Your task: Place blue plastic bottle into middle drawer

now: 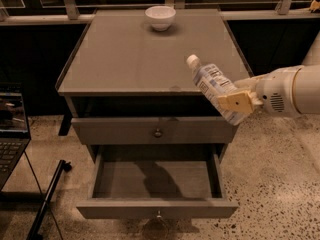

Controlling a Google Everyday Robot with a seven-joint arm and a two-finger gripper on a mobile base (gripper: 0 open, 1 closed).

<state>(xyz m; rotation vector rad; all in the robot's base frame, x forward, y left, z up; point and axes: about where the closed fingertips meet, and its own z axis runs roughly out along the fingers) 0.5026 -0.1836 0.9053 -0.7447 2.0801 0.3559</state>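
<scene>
The blue plastic bottle [212,86], pale with a white cap and a blue-and-white label, is held tilted with its cap up and to the left, in the air over the cabinet's front right corner. My gripper [234,100] reaches in from the right and is shut on the bottle's lower half. The middle drawer [157,207], grey with a small round knob, is pulled open below and to the left of the bottle; its inside shows no objects. The identical drawer above it [155,130] is closed.
A white bowl [160,17] stands at the back of the grey cabinet top [140,59]. A laptop [11,131] sits at the left edge. A dark pole [47,199] leans on the speckled floor to the left of the open drawer.
</scene>
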